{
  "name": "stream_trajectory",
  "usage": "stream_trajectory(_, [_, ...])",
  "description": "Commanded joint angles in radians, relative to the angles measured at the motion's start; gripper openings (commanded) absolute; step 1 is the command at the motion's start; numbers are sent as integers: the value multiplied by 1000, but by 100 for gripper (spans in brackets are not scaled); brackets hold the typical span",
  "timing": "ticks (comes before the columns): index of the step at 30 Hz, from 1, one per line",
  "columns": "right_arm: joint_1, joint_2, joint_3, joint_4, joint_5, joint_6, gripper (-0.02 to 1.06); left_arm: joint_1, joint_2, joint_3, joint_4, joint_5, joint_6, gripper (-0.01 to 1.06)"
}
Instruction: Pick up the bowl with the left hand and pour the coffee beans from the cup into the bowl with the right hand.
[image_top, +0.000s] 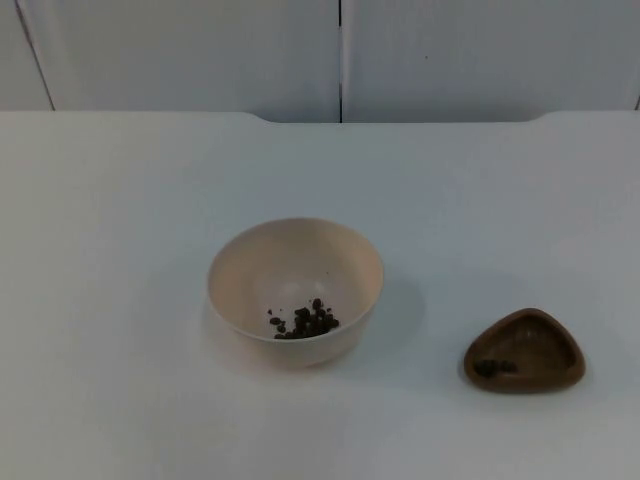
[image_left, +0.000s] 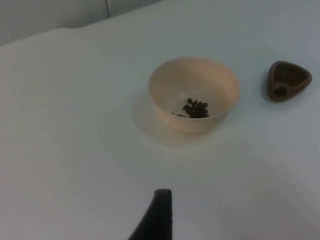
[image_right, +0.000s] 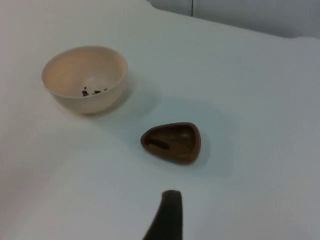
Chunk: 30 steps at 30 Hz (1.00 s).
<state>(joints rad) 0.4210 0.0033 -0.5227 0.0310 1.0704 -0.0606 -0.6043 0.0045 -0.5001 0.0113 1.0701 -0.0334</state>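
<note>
Bowl: we see a cream-coloured round bowl (image_top: 296, 290) standing upright on the white tabletop (image_top: 120, 250), near its middle, with nothing holding it.
Bowl contents: a small heap of dark coffee beans (image_top: 305, 322) lies at the bottom of the bowl, against the near side of its inner wall; the rest of the inside is bare.
Cup: we take the small brown dish with a rounded three-cornered outline (image_top: 525, 350) for the cup; it sits upright on the tabletop to the right of the bowl and a little nearer the camera, apart from it.
Cup contents: a few dark beans remain in it, gathered at its left end in the top view; we cannot count them.
Left gripper: from the left wrist view we see one black fingertip (image_left: 159, 215) above the bare tabletop, well apart from the bowl (image_left: 194, 94) and from the cup (image_left: 288, 80) beyond it; we cannot tell how its jaws stand.
Right gripper: from the right wrist view one black fingertip (image_right: 167, 216) stands over the tabletop short of the cup (image_right: 172, 142), with the bowl (image_right: 85, 78) farther off; here too the state of the jaws cannot be told.
Backdrop: a grey partition wall (image_top: 200, 50) closes the tabletop's far edge.
</note>
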Motion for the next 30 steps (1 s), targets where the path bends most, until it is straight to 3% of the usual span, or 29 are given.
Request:
stream_trajectory(1, [3, -3, 6, -3, 8, -1, 73, -5, -5, 3, -11, 4, 0, 85])
stream_trajectory(20, [3, -3, 6, -3, 8, -3, 73, -5, -5, 3, -26, 4, 0, 87])
stream_trajectory(22, [3, -3, 6, -3, 8, -3, 79, -5, -5, 3, -26, 4, 0, 97])
stream_trajectory(23, [3, -3, 6, -3, 8, -3, 88, -5, -5, 3, -26, 4, 0, 105])
stream_trajectory(27, [3, -3, 6, -3, 8, -3, 105, -5, -5, 3, -23, 4, 0, 105])
stream_trajectory(30, [3, -3, 6, -3, 8, -3, 105, -5, -5, 3, -23, 4, 0, 105])
